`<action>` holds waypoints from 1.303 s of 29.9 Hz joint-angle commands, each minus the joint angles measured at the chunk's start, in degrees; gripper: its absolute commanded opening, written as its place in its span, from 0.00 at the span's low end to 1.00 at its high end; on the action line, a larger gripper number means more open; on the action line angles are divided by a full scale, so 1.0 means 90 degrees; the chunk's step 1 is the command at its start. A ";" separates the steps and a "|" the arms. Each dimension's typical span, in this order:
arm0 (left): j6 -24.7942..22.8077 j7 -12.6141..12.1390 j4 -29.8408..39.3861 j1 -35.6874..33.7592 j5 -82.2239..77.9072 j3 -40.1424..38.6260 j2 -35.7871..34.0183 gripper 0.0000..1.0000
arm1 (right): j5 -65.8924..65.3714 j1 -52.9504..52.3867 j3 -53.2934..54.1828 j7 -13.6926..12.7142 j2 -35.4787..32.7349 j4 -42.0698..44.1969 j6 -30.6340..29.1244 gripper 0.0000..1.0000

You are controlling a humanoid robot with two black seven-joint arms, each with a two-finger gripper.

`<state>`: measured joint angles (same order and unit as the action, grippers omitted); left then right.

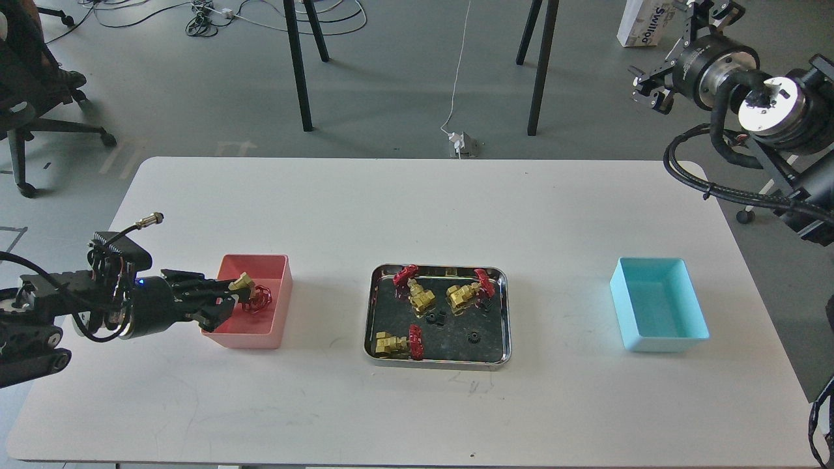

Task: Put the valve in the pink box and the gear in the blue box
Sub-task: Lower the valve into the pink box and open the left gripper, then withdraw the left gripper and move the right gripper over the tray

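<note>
You have the left gripper [229, 296] over the salmon-pink box [260, 301] at lower left, its fingers closed on a brass valve [251, 291] with a red handwheel. The shiny metal tray [438, 314] at centre holds three more valves [420, 296] and tiny black gears [435, 317]. The smooth cyan blue box [658, 304] sits right — nothing inside. Your right gripper [651, 91], upper right, is wide open and empty.

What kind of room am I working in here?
Probably a lab or workshop: grey floor strewn with cables, an office chair, and a white table holding sorting bins.
</note>
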<state>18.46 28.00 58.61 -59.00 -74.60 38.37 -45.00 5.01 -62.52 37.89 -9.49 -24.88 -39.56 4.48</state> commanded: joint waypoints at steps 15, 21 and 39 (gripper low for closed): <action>0.0000 0.0000 0.0079 -0.0046 0.0018 -0.0103 -0.0010 0.45 | 0.0000 0.0062 0.0009 0.0000 0.0001 -0.0008 0.0000 1.00; -0.0029 0.0000 0.0099 -0.0095 0.0057 -0.0122 -0.0049 0.53 | 0.0000 0.0101 0.0009 0.0000 -0.0009 0.0001 0.0000 1.00; -0.3221 0.0000 0.1856 0.0539 0.4194 -0.5872 0.0232 0.73 | -0.4009 0.0111 -0.0878 0.0420 -0.0310 -0.1479 -0.1522 1.00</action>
<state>-5.67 28.00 73.23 -56.03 -45.63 -7.13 -47.12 -17.87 -62.20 33.07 -6.16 -25.75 -45.32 -6.03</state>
